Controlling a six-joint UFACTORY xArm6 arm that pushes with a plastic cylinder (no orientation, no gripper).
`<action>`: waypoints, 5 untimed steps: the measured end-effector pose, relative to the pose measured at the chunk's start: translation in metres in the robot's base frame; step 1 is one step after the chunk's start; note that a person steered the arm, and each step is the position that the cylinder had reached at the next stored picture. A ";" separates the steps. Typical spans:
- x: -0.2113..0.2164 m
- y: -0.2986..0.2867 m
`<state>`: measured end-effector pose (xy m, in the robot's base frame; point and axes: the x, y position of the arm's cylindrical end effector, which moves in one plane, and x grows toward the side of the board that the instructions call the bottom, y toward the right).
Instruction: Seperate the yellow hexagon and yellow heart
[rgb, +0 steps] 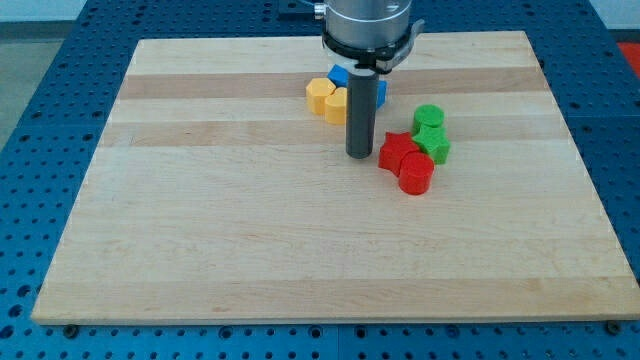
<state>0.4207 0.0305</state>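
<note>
Two yellow blocks sit touching near the view's top centre: the yellow hexagon on the left and the yellow heart on its right, partly hidden by the rod. My tip rests on the board just below and right of the yellow heart, apart from it, and close to the left of the red star.
A blue block lies behind the yellow pair, and another to the right of the yellow heart, mostly hidden by the rod. A red cylinder touches the red star. A green cylinder and a green star sit to the right. The wooden board has edges all around.
</note>
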 end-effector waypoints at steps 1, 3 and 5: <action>-0.001 0.000; -0.031 0.002; -0.060 0.042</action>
<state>0.3609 0.0722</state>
